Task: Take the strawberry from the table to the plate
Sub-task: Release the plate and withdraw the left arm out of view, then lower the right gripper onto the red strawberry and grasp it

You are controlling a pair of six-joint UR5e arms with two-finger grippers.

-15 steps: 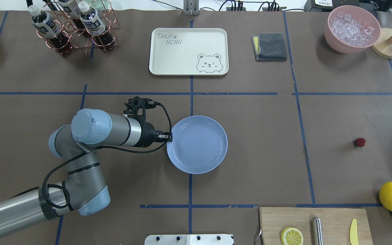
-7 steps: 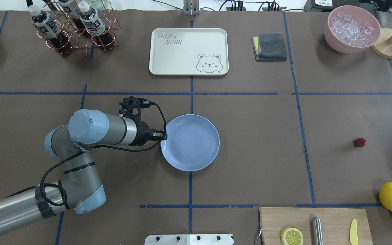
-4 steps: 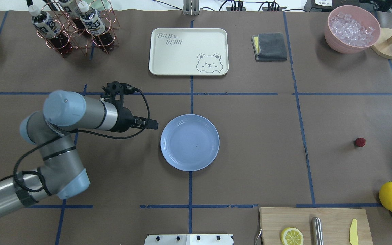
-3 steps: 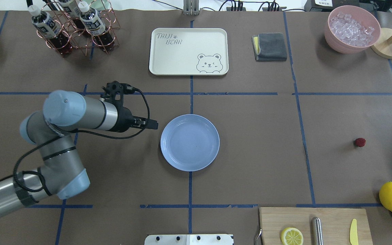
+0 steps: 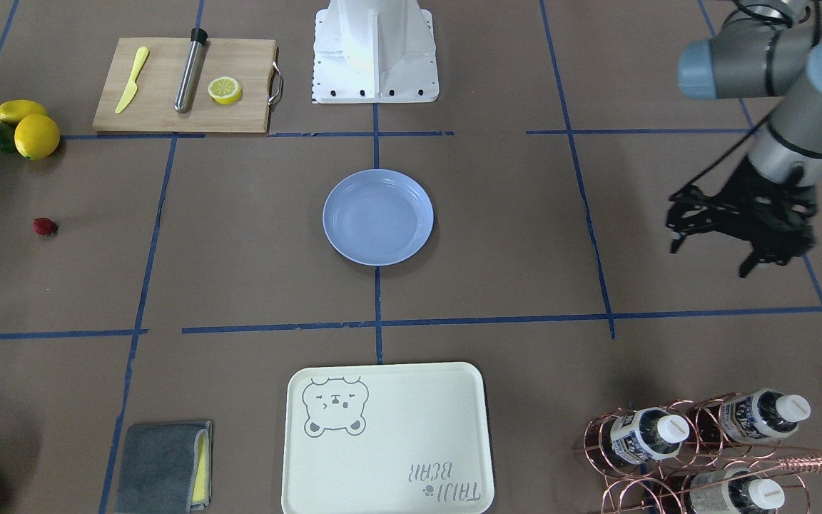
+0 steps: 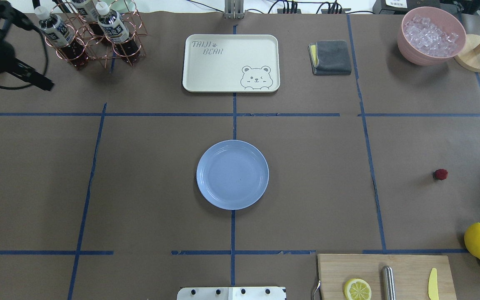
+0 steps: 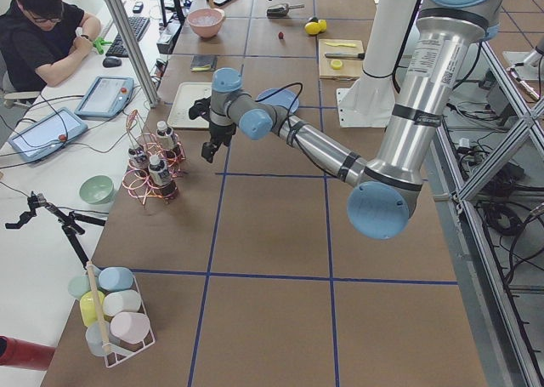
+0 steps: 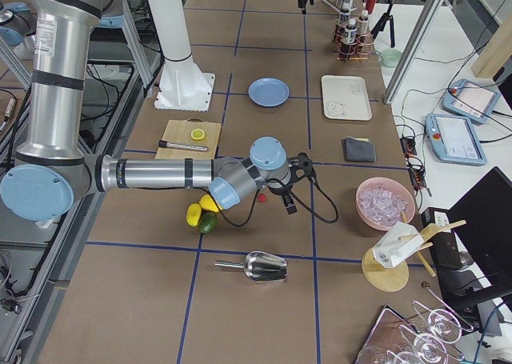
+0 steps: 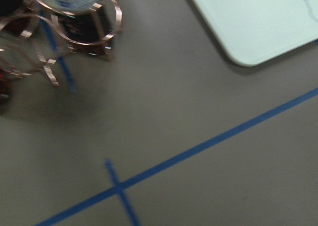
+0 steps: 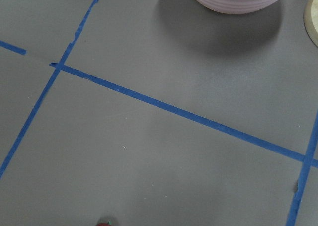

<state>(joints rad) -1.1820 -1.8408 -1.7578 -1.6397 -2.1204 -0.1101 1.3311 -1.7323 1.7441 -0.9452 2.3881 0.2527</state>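
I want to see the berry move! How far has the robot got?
The plate has been set in place and is empty. The strawberry lies on the table, far from it. In hand: the right pincer is near the strawberry. Left: grab it and carry it over.

Bright, even overhead light leaves soft shadows on the table [image 6: 306, 166]; the left wrist view blurs the copper bottle rack [image 9: 74, 32]

1. On the cream tray [image 6: 231, 62] I read "TAIJI BEAR" beside a small paw print, in one corner; a bear face is drawn in the opposite corner.
2. The bottles [image 6: 113, 26] in the wire rack carry labels whose print is too small for me to read.
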